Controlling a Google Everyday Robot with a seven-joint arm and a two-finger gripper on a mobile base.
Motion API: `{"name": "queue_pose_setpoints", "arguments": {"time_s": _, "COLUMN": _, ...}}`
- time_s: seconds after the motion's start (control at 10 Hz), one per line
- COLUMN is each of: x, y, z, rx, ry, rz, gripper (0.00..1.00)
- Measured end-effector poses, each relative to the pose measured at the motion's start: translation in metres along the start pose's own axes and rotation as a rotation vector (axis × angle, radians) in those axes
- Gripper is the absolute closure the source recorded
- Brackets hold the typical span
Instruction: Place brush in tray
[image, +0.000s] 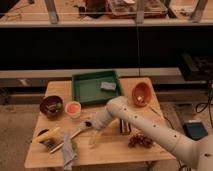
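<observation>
Dark shelving and a metal rail run behind a wooden table (55, 91) that fills the middle of the view.

At the far left of the table stands a dark round bowl (51, 106), with a small orange cup (73, 108) just to its right. Nearer the front edge on the left lies a yellow banana-like thing (47, 135), and a grey cloth (67, 153) hangs close to the near edge.

The brush (71, 135) lies flat on the wood beside them. It is slanted, its handle running toward the near left and its head end pointing right and farther back. It is outside the tray (77, 90), which sits at the far middle of the table. The tray's floor is mostly bare, apart from a grey-blue block (107, 86) toward its right side.

The gripper (94, 136) hangs low over the table just right of the brush's head end, pointing down. It is open, but whether it touches the brush cannot be told. The pale arm (150, 131) slopes away from it to the near right corner.

Bare wood lies between the gripper and the tray's near rim. Right of the gripper stands a short dark block (124, 126), and beyond it a brown cluster (140, 141) sits near the front edge. An orange bowl (141, 93) is tilted at the far right.
</observation>
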Motion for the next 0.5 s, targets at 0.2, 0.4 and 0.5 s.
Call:
{"name": "queue_pose_setpoints", "arguments": {"time_s": 0.2, "x": 0.004, "y": 0.007, "z": 0.007, "rx": 0.016, "ry": -0.005, "rz": 0.001, "gripper": 0.2}}
{"name": "queue_pose_setpoints", "arguments": {"time_s": 0.4, "x": 0.007, "y": 0.015, "z": 0.015, "rx": 0.029, "ry": -0.011, "rz": -0.005, "gripper": 0.2}}
{"name": "queue_pose_setpoints", "arguments": {"time_s": 0.5, "x": 0.006, "y": 0.019, "z": 0.018, "rx": 0.033, "ry": -0.018, "rz": -0.004, "gripper": 0.2}}
